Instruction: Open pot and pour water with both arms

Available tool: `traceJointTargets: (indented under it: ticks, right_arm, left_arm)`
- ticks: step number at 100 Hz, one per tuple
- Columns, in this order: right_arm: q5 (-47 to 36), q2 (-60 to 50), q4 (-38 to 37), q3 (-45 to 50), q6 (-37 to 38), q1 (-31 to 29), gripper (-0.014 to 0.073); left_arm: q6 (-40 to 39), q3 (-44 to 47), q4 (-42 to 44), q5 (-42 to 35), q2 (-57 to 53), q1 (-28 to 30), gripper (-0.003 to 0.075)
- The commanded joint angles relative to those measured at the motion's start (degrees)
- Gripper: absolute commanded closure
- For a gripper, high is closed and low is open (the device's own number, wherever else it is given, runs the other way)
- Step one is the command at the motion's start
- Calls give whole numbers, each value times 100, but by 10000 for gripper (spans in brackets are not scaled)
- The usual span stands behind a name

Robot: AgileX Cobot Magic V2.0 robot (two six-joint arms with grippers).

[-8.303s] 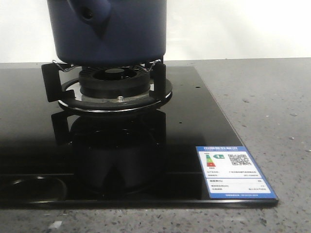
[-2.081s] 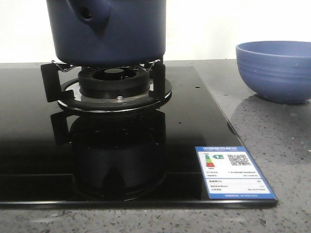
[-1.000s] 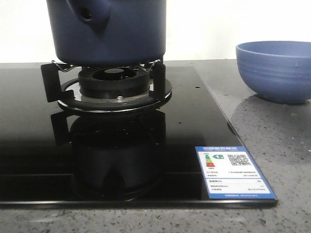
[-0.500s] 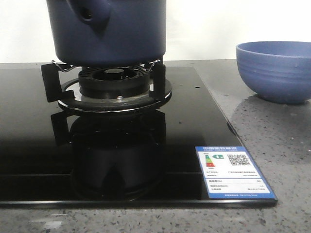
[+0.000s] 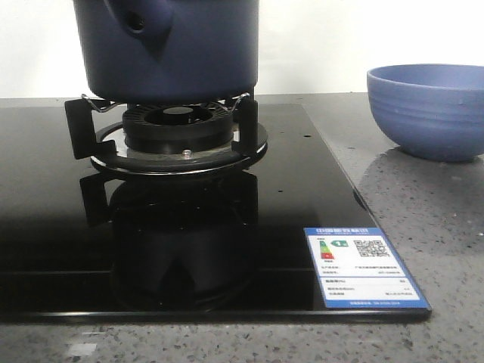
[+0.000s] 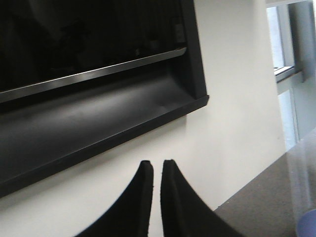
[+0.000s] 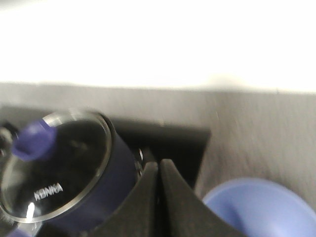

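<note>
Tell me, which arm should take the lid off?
Probably the right: its end effector looks down at the lid on the pot. The left end effector faces a wall.

The glossy round pot [image 5: 174, 49] was dark navy; the ribbed bowl [image 5: 427, 110] lighter blue; the glass cooktop [image 5: 45, 227] black; the table [image 5: 423, 197] speckled grey

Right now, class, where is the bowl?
In the front view the bowl sits on the grey counter at the right edge, to the right of the black hob and the pot on its burner.
</note>
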Motion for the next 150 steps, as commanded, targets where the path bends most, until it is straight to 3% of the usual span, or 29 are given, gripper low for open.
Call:
traceJointTargets:
  ticks: [1,21,41,67,88,150]
  right_arm:
    - [-963,-513,681,355,-814,-15,654]
    - [-2361,-1919,919,2176,-2142,-15,654]
    - [-3287,-3542,919,4013,-2205,-15,657]
    - [-3317,-5270,919,5805,-2205,-15,657]
    - [-3302,-5676,919,6120,-2205,-15,657]
    - [-3315,-5665,919,6120,-2205,-15,657]
  left_arm:
    - [-362,106,-63,-328,-409,247,741]
    - [-395,1602,-209,-1686,-1355,367,741]
    - [394,3366,-1181,-2165,-2430,355,741]
    - [816,5165,-1856,-2491,-3911,314,741]
    - [806,5630,-1917,-2554,-4539,314,741]
    - [806,5666,-1931,-2554,-4551,314,741]
